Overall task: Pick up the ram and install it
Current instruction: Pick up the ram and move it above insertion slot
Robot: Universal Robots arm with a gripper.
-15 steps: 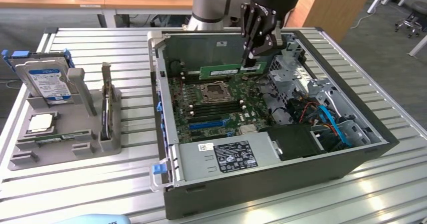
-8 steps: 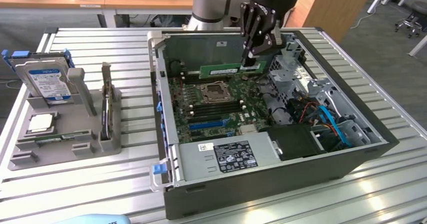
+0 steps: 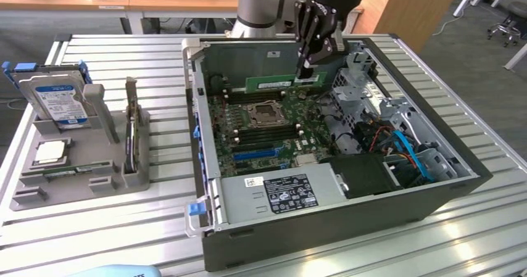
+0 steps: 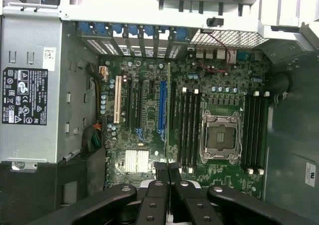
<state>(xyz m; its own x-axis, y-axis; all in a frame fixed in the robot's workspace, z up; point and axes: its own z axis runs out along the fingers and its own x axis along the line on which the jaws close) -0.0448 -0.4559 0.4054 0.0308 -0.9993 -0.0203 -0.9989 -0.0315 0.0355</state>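
1 arm reached down over the open computer case [image 3: 329,227], its gripper [image 3: 307,73] clenched on the ram [image 3: 276,83]. In the exterior view the ram was a long green stick held level on its long edge, gripped near the end toward the exterior view's right. The rest of it stretched toward the exterior view's left. It was held high over the motherboard [image 3: 263,135], well above the dark memory slots [image 3: 247,95]. Its lower edge touched no slot. In the wrist view the 2 black fingers [image 4: 158,177] met around the stick, and the ram [image 4: 168,115] showed edge-on as a thin line across the board. That line ran beside a bank of 4 dark slots [image 4: 188,128], with the square socket [image 4: 219,138] beyond them and a further bank of slots [image 4: 253,133] on the socket's other side. The grey power supply [image 3: 280,194], with its black label, filled the near corner of the case in the exterior view. Blue cables [image 3: 409,150] lay toward the exterior view's right. Well apart from the case, at the exterior view's left, a grey tray [image 3: 82,194] rested on the slatted metal table [image 3: 123,240]. It carried an upright hard drive [image 3: 56,98] and a square silver processor chip [image 3: 49,150].
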